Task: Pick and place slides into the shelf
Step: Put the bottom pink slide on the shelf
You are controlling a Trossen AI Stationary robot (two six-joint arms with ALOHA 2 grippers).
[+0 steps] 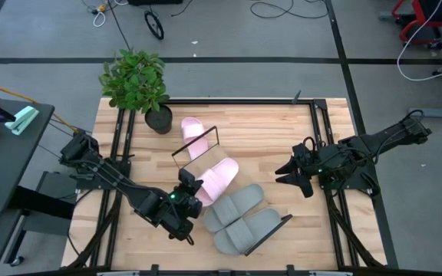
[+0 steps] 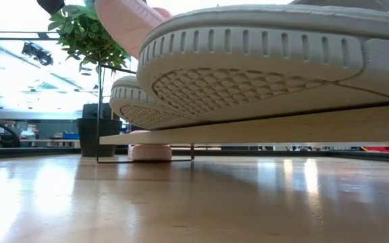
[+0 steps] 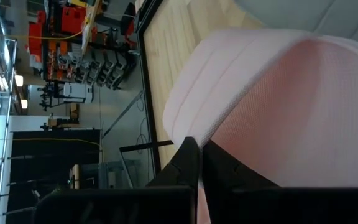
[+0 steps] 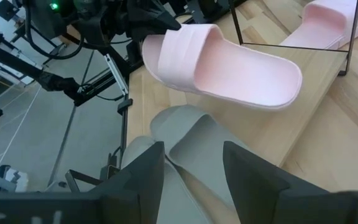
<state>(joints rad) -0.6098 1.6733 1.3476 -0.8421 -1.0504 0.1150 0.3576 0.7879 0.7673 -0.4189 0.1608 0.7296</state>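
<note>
The shelf (image 1: 196,162) lies slantwise in the middle of the table, its board (image 2: 282,125) raised a little above it. Two grey slides (image 1: 234,205) (image 1: 249,229) rest sole-down on the board's near half. One pink slide (image 1: 219,177) is in my left gripper (image 1: 192,188), above the board. The other pink slide (image 1: 192,132) lies on the table at the shelf's far end, and shows under the board in the low view (image 2: 150,152). My right gripper (image 1: 288,173) hovers open at the table's right, pointing toward the shelf and touching nothing. My left gripper holds the pink slide by the edge of its wide strap (image 3: 194,127), pinched between the two fingers (image 3: 188,163). The fingers come roughly level from the table's left near side. The slide is lifted clear above the shelf board (image 4: 303,124), about level, sole down (image 4: 229,62).
A potted plant (image 1: 138,83) stands at the table's far left corner, close to the shelf's far end. Thin wire frames (image 1: 198,144) (image 1: 271,234) rise at both ends of the shelf. Bare tabletop (image 1: 282,130) lies between the shelf and the right arm.
</note>
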